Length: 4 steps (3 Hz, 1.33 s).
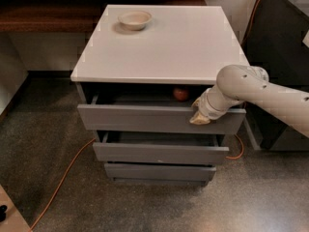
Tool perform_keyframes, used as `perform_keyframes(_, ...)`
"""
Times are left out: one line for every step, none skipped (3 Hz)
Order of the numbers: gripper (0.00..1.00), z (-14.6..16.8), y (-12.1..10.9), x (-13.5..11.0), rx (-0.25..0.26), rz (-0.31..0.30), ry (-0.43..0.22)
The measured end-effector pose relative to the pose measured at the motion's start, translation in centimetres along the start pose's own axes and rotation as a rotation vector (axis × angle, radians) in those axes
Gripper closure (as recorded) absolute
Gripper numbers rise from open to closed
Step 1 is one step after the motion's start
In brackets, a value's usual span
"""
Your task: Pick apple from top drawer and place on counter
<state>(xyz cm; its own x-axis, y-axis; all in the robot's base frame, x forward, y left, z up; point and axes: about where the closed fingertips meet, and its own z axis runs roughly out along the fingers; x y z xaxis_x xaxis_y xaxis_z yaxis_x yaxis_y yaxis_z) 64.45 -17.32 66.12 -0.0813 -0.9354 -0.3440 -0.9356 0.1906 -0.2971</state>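
Speckled grey-brown floor (pixel 43 129), orange cable (pixel 62 181) across it, dark wooden ledge (pixel 48 16) behind, black cabinet (pixel 275 42) at right

No text, label, brand, number or sign was legible on any surface. The gripper (pixel 200 116) was at the right end of the top drawer (pixel 140 118) front.

looks like a lab or office test corner: a lone grey drawer cabinet (pixel 159 171) with a white counter (pixel 164 45) stands on speckled floor (pixel 38 144), an orange cable (pixel 61 181) trails across it, and a robot gripper (pixel 200 116) is at the front of the top drawer (pixel 140 119).
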Motion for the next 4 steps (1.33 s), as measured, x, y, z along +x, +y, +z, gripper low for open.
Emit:
perform_keyframes(1.00, -0.80, 2.49, -0.74, -0.029, -0.002, -0.035)
perform_keyframes(1.00, -0.78, 2.42, -0.75, -0.029, -0.002, -0.035)
perform_keyframes(1.00, -0.78, 2.42, -0.75, -0.029, -0.002, -0.035)
perform_keyframes(1.00, -0.79, 2.43, -0.75, -0.029, -0.002, -0.036)
